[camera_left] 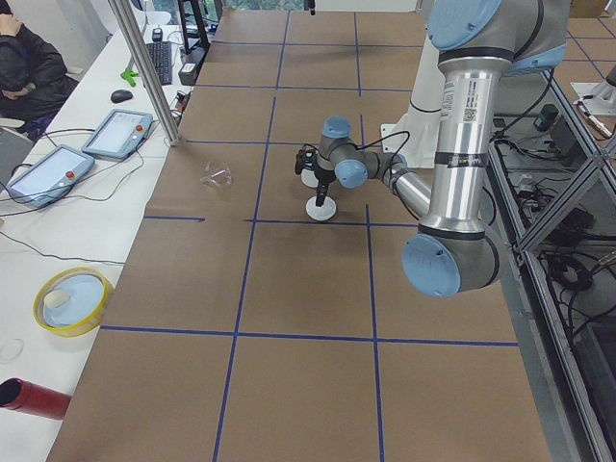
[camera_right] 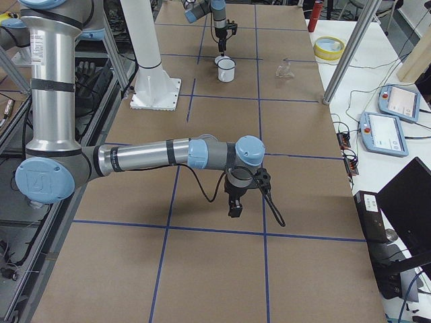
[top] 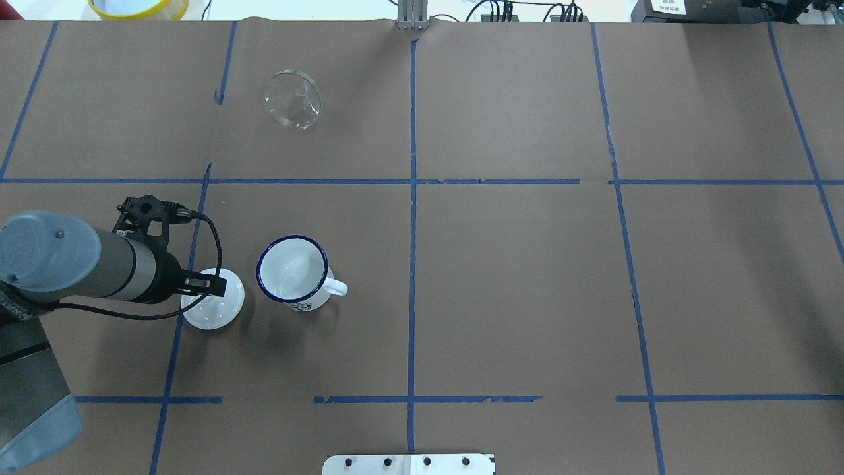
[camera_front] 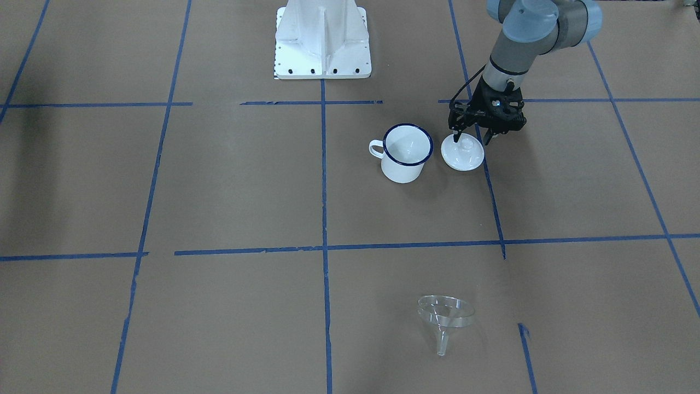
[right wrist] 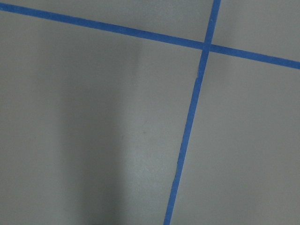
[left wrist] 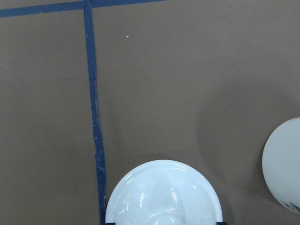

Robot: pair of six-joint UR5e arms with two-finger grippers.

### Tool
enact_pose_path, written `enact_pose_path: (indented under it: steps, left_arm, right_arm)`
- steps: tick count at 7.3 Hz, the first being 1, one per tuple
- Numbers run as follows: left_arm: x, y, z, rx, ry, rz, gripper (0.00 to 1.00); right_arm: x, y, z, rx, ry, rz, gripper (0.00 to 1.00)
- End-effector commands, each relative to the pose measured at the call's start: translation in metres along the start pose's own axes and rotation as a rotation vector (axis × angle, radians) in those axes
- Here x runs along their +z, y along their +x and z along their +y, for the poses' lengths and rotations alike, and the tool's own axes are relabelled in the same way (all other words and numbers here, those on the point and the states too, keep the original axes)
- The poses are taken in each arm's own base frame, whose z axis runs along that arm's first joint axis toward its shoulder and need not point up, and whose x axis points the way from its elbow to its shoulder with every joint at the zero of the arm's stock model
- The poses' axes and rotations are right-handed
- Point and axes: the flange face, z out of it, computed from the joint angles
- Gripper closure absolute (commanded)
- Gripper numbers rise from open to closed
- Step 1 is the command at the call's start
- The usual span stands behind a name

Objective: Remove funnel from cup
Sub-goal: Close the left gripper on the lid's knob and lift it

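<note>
The clear plastic funnel (camera_front: 445, 317) lies on its side on the brown table, far from the cup, and also shows in the overhead view (top: 293, 99). The white enamel cup (camera_front: 407, 153) with a blue rim stands upright and empty (top: 292, 270). My left gripper (camera_front: 470, 137) is open, low over the white knobbed lid (camera_front: 462, 156) beside the cup, its fingers on either side of the knob. The left wrist view shows the lid (left wrist: 163, 194) and the cup's side (left wrist: 283, 173). My right gripper (camera_right: 236, 202) hangs over bare table far from these; it is open.
A white stand (camera_front: 322, 41) stands at the table's near edge. Blue tape lines (top: 412, 218) mark a grid on the table. A yellow bowl (camera_left: 67, 300) and tablets (camera_left: 120, 133) sit on the side bench beyond the table.
</note>
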Motion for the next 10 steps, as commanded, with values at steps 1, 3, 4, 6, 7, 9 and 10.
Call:
enact_pose_path:
  steps: [1, 3, 4, 6, 7, 9, 10]
  left_arm:
    - [0.0091, -0.0007, -0.0003, -0.001, -0.007, -0.009, 0.25]
    - [0.0124, 0.0012, -0.0021, -0.001, -0.01, -0.009, 0.28]
    - [0.0124, 0.0012, -0.0021, 0.0, -0.01, -0.009, 0.29]
    - [0.0127, 0.0017, -0.0015, 0.003, -0.011, -0.009, 0.3]
    - [0.0131, 0.0008, -0.0021, 0.003, -0.01, -0.01, 0.32]
    - [0.0131, 0.0008, -0.0021, 0.003, -0.01, -0.01, 0.41]
    - [0.0131, 0.0008, -0.0021, 0.003, -0.01, -0.01, 0.41]
  right_arm:
    - [0.0005, 0.0005, 0.0001, 0.001, -0.001, 0.0, 0.0]
    - [0.0, 0.0, 0.0, 0.0, 0.0, 0.0, 0.0]
    - [0.0, 0.0, 0.0, 0.0, 0.0, 0.0, 0.0]
    - [0.0, 0.0, 0.0, 0.0, 0.0, 0.0, 0.0]
    - [0.0, 0.0, 0.0, 0.0, 0.0, 0.0, 0.0]
    - [0.0005, 0.0005, 0.0001, 0.001, -0.001, 0.0, 0.0]
    - [0.0, 0.0, 0.0, 0.0, 0.0, 0.0, 0.0]
